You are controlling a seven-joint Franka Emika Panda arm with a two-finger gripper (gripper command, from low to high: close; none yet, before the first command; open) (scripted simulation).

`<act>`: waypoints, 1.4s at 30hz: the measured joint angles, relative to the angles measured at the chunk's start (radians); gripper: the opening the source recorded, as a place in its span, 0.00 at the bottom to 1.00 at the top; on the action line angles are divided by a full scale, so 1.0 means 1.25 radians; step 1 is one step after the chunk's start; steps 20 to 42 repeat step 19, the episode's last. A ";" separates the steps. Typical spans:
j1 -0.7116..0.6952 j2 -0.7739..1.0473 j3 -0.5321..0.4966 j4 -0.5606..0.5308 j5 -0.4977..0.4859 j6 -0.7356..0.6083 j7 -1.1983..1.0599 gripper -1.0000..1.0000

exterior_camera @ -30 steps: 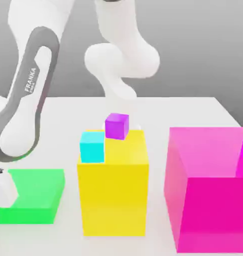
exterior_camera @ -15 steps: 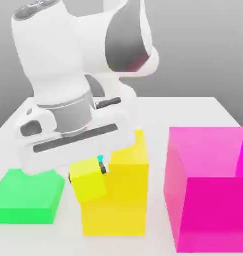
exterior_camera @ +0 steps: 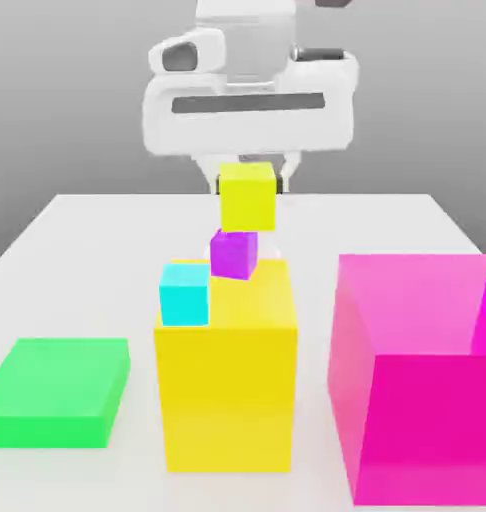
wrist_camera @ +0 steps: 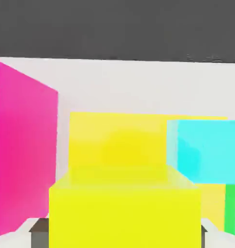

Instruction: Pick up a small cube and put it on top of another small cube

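One pincer (exterior_camera: 249, 185) is in play, clamped narrow on the small yellow cube (exterior_camera: 248, 197), which hangs between its fingers clear of every surface. In the hand view the same cube (wrist_camera: 124, 208) sits close to the camera, with the pincer's dark fingertips at either side of it.

Landmark: the large yellow block (exterior_camera: 227, 380).
- The small purple cube (exterior_camera: 234, 253) rests on the block's top face, near its back edge.
- The held cube is above the purple cube and apart from it, offset slightly toward the exterior view's right.
- A small cyan cube (exterior_camera: 184, 294) stands on the block's top, at the corner toward the exterior view's left, close beside the purple cube.
- A large magenta box (exterior_camera: 417, 390) stands on the worktop (exterior_camera: 87, 250) beside the block, on the exterior view's right.
- A flat green slab (exterior_camera: 57, 390) lies on the block's other side.

Judged risks:
1. Offset release: an uncorrected offset leaves the yellow cube overhanging; it may tip off.
2. Excess descent: pushing down could slide the purple cube off the block's back edge.
3. Finger contact with the cyan cube during lowering could displace it.
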 joint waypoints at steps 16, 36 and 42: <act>-0.061 -0.079 0.021 -0.168 0.025 0.085 0.123 1.00; -0.062 -0.102 0.019 -0.106 0.022 0.000 0.124 1.00; -0.062 -0.102 0.019 -0.106 0.022 0.000 0.124 1.00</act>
